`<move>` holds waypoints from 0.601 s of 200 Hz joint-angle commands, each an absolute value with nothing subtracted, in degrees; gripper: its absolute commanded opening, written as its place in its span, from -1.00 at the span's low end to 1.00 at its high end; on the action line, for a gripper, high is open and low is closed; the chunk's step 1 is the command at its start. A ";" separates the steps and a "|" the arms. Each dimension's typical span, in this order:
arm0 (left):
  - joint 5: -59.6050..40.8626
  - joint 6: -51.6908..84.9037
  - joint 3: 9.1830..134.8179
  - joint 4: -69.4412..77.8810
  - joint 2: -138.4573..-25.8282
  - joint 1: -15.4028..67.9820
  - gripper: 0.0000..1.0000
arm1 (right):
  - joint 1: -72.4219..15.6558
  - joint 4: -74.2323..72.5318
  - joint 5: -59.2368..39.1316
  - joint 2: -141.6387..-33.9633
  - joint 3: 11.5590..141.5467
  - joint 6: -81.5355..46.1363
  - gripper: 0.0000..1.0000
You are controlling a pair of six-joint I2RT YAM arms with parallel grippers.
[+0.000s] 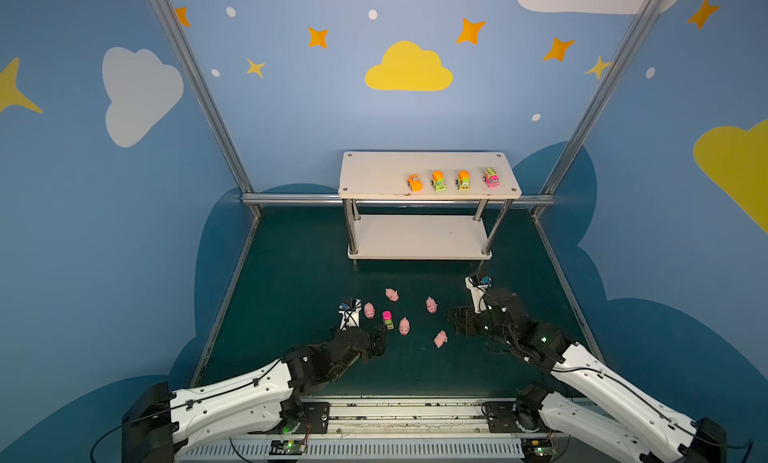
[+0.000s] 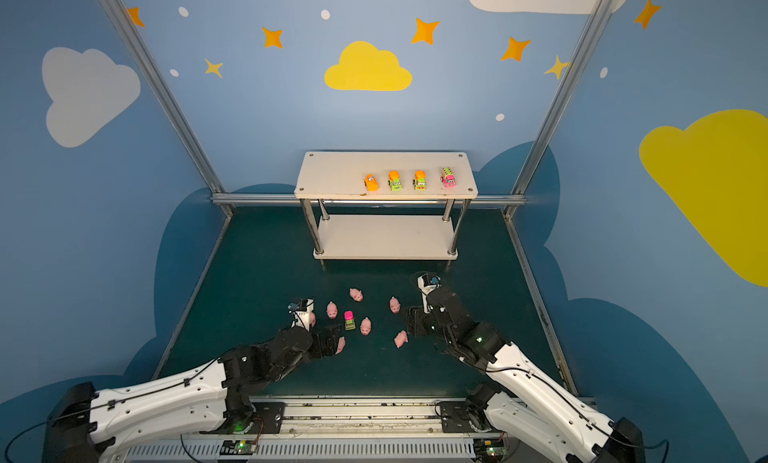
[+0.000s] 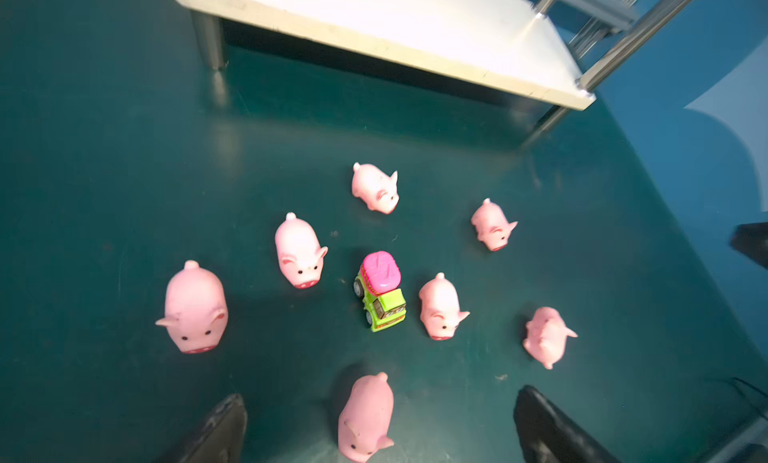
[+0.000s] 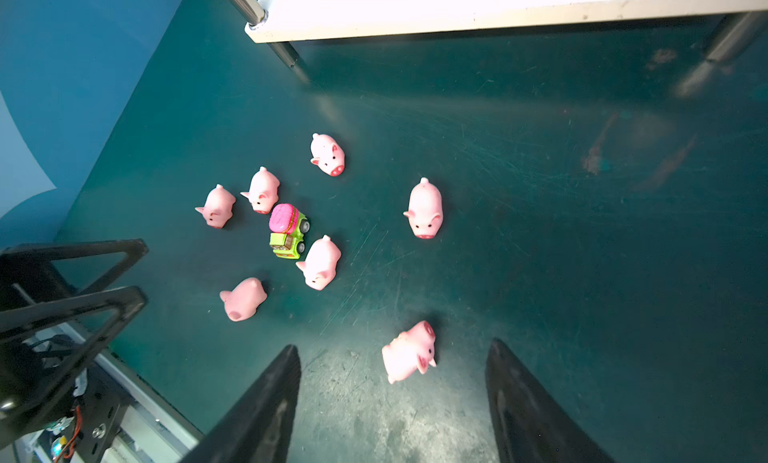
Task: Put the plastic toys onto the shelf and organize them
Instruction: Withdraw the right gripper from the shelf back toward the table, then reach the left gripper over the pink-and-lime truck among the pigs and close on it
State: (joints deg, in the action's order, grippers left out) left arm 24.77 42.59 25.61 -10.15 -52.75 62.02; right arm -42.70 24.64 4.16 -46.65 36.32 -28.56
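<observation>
Shelf: we see the shelf (image 1: 374, 174) at the back of the green mat (image 1: 291, 274).
Top board: 4 toy vehicles (image 1: 438, 180) stand in a row toward its right end.
Mat: 7 pink pigs (image 3: 299, 253) lie in front of the shelf, with 1 green-and-pink truck (image 3: 380, 292) among them.
Left gripper (image 3: 382, 394): jaws spread wide; the front pig (image 3: 365, 419) sits between them, touching neither.
Right gripper (image 4: 395, 346): jaws spread wide; the tipped pig (image 4: 409, 353) lies on its side between them, untouched.
</observation>
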 commanded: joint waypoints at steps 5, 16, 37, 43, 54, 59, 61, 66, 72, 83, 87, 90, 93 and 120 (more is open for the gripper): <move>26.90 44.73 30.22 -11.74 -58.56 62.80 0.97 | -43.04 23.43 2.99 -44.04 34.75 -29.70 0.47; 26.83 44.87 32.14 -12.24 -61.90 62.93 0.96 | -43.07 24.22 3.30 -43.11 34.45 -29.79 0.48; 27.48 46.32 36.29 -14.89 -68.00 63.17 0.92 | -43.07 26.40 4.45 -40.61 33.88 -29.88 0.50; 27.47 46.81 37.33 -15.45 -69.62 63.12 0.91 | -43.07 27.02 4.76 -39.71 33.70 -29.88 0.51; 27.94 48.46 39.34 -17.01 -72.35 63.11 0.87 | -43.02 28.16 5.38 -38.10 33.57 -29.97 0.52; 28.27 49.51 40.31 -18.18 -73.46 63.11 0.87 | -43.00 28.56 5.60 -37.37 33.44 -29.99 0.52; 28.43 49.97 40.75 -18.61 -73.96 63.15 0.86 | -43.01 28.76 5.73 -37.07 33.41 -29.98 0.52; 28.63 50.46 41.48 -19.13 -75.12 63.11 0.85 | -43.00 29.21 5.92 -36.36 33.32 -29.98 0.53; 28.65 50.83 42.19 -19.56 -76.46 63.11 0.83 | -42.94 29.73 6.18 -35.57 33.29 -30.04 0.54; 28.44 51.30 43.59 -19.99 -78.68 63.07 0.83 | -42.97 30.47 6.56 -34.37 33.23 -30.27 0.55; 28.25 51.54 44.08 -20.04 -79.52 62.98 0.83 | -42.92 30.66 6.64 -33.93 33.11 -30.32 0.55; 28.03 51.66 44.33 -20.06 -80.14 62.89 0.83 | -42.90 30.79 6.62 -33.67 33.04 -30.32 0.55; 27.88 51.74 44.74 -20.24 -80.80 62.78 0.83 | -42.94 30.86 6.67 -33.48 33.00 -30.40 0.56; 25.64 53.57 48.04 -22.32 -85.51 61.36 0.73 | -42.92 31.79 6.71 -32.35 32.64 -30.75 0.57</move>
State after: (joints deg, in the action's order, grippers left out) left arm 26.24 50.72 45.17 -17.93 -82.46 62.61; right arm -42.85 29.32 5.54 -33.21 33.39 -29.89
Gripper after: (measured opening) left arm 0.894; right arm 0.782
